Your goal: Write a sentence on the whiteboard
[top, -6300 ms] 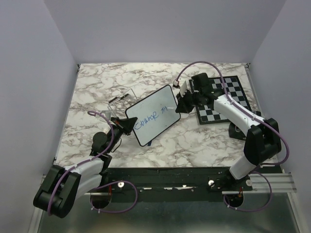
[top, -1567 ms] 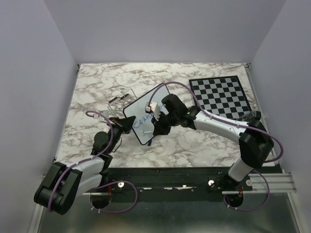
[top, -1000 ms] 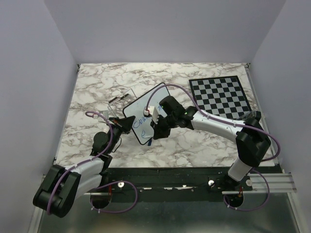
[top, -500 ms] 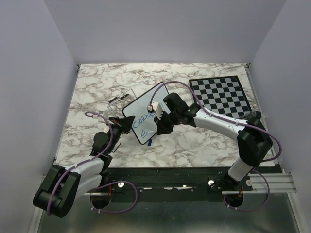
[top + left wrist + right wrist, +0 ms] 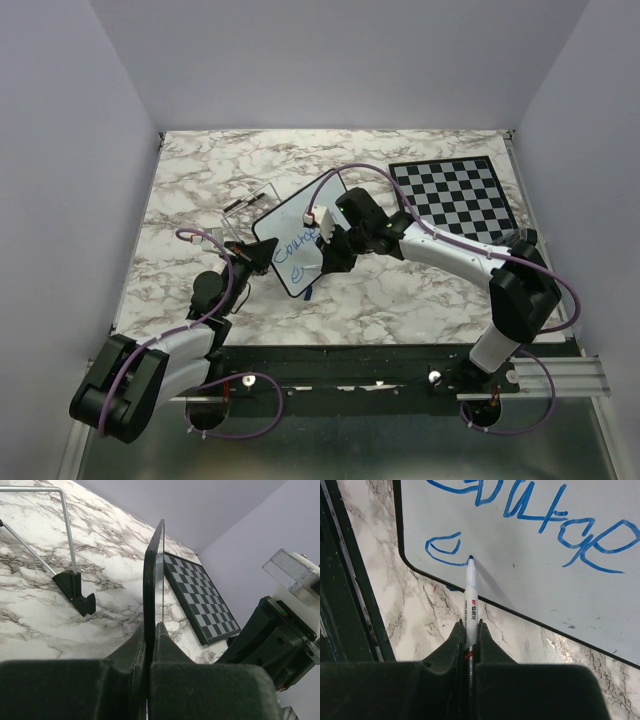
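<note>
The whiteboard [image 5: 290, 225] lies tilted mid-table, white with a thin black frame. My left gripper [image 5: 256, 258] is shut on its near-left edge; the left wrist view shows the board edge-on [image 5: 152, 575] clamped between the fingers. The sentence [image 5: 540, 515] is blue lettering, two words on top and a short looped stroke [image 5: 442, 550] below it. My right gripper [image 5: 330, 262] is shut on a white marker [image 5: 470, 592]. The marker's blue tip touches the board at the right end of the looped stroke, near the board's corner.
A black-and-white chessboard [image 5: 455, 198] lies at the back right. A wire stand with black feet [image 5: 245, 205] sits behind the whiteboard's left side, also in the left wrist view [image 5: 75, 592]. A small blue object [image 5: 310, 293] lies under the board's near edge.
My right arm came from the chessboard side to the board's near-left part. Over the last few seconds it drew a new looped blue stroke below the first word. The left gripper kept holding the board.
</note>
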Available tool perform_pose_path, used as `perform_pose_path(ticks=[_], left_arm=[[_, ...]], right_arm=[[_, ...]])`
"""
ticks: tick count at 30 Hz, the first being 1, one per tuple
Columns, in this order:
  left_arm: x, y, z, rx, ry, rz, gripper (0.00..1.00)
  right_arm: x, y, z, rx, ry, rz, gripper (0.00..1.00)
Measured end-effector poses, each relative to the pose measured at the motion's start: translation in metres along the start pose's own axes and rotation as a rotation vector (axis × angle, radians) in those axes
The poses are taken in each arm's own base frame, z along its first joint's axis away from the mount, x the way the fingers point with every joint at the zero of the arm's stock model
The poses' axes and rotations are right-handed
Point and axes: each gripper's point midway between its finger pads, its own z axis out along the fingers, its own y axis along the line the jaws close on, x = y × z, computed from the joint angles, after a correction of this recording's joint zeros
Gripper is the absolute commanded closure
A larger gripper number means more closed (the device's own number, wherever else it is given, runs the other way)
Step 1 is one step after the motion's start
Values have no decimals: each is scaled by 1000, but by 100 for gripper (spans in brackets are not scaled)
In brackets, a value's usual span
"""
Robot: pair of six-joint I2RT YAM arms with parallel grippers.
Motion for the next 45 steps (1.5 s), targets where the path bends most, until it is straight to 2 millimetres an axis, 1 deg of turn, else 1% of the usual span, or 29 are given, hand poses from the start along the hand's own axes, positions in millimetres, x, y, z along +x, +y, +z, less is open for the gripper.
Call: perform_pose_path(ticks=[4, 17, 25, 32, 37, 42, 45], left_arm=[[0, 0, 0, -1, 1, -2, 100], [0, 0, 0, -1, 1, -2, 100], [0, 0, 0, -1, 1, -2, 100], [0, 0, 0, -3, 2, -1, 100], [0, 0, 0, -2, 2, -1, 100], [0, 0, 0, -2, 2, -2, 100], [0, 0, 0, -2, 1, -2, 100]], right_arm=[[-3, -2, -1, 6, -7, 1, 99], [-2, -2, -1, 5, -6, -2, 99], [5, -2, 0, -2, 16, -6, 100], [18, 1, 2, -14, 57, 8, 99], [20, 1, 3, -15, 63, 11, 100], [18, -6, -1, -2, 57, 24, 99], [11, -16, -6, 20, 36, 34, 100]])
